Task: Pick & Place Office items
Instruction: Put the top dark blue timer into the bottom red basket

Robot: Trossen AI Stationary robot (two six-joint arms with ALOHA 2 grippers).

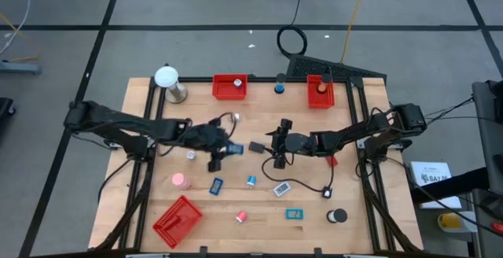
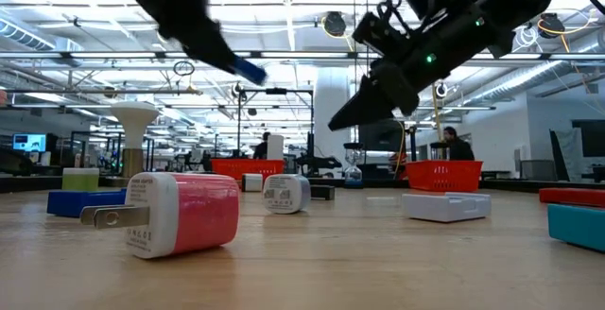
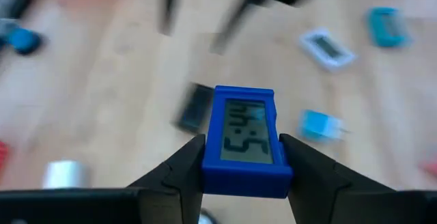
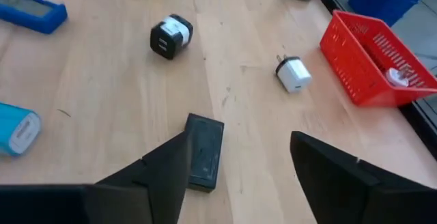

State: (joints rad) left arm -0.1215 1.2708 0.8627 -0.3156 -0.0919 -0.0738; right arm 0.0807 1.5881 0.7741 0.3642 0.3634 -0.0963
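Office items are scattered over the wooden table (image 1: pixel 141 203). At the nine o'clock side of the high view, a pink round object (image 1: pixel 181 181) lies near a red mesh tray (image 1: pixel 177 221) at seven o'clock. Toward the centre, a blue digital clock (image 3: pixel 247 141) is pinched between the fingers of the left gripper (image 3: pixel 242 166) and is held off the table surface. At the centre, a black rectangular piece (image 4: pixel 204 150) lies flat on the wood, just ahead of the right gripper (image 4: pixel 239 156), whose fingers are spread with nothing between them. A white plug adapter (image 4: pixel 293 74) is seen beyond it, beside a second red mesh tray (image 4: pixel 375 57). At five o'clock a teal clock (image 1: pixel 295 215) and a black roll (image 1: pixel 337 216) are found.
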